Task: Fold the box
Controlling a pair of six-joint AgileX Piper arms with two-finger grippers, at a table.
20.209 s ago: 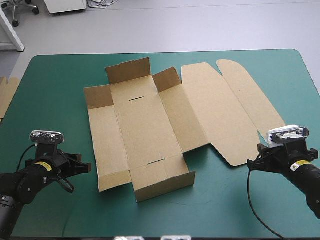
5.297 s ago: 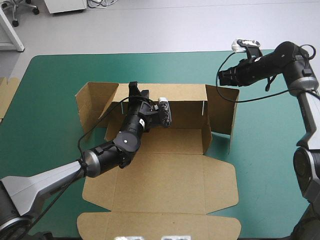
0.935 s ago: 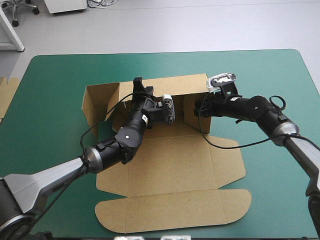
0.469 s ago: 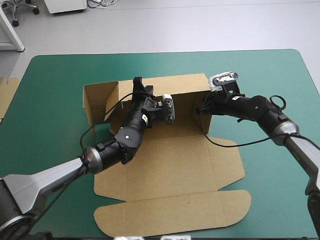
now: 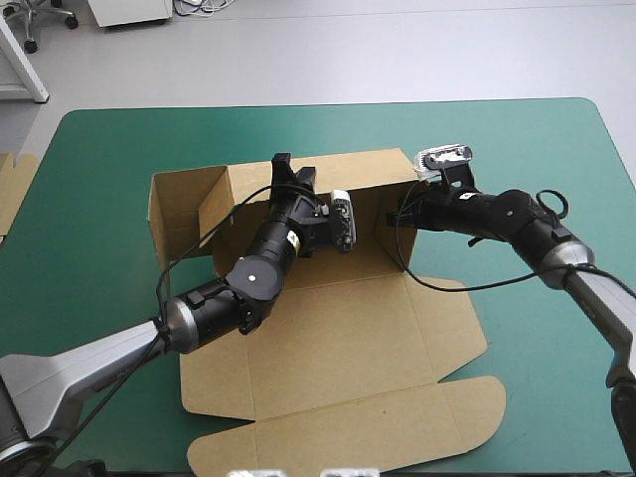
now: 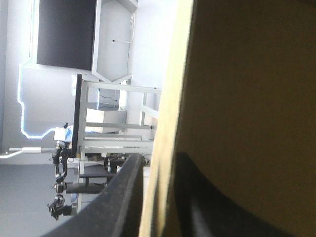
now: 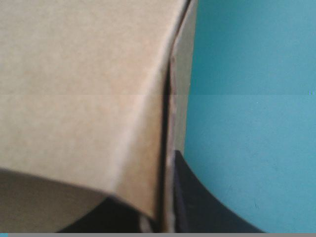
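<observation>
Left jaws: opening around the top edge of the box (image 5: 338,328), at its far wall (image 5: 373,174). In the left wrist view the board edge runs straight up between the two black fingers (image 6: 121,197), one on each face, with a small gap. The wall face on the inner side is in shadow.

Right jaws: gripping board, at the right-hand end of that wall. The right wrist view shows one black finger (image 7: 207,207) on the outer side, against the teal-green cover (image 5: 99,179), with the other dark under the brown face. Two layers of board sit edge to edge at that corner, a thin dark seam between them.

The box sits mid-counter. The far wall stands upright toward the counter's far edge, and the left end flap (image 5: 177,204) also stands, angled outward. The rest lies flat toward the near edge: a wide panel, a rounded side tab (image 5: 457,318), then a front flap (image 5: 348,442) with rounded corners.

The left arm reaches over the flat panel to the wall, and the right arm comes in from the side. Spare board (image 5: 12,189) pokes in at the counter's left edge.
</observation>
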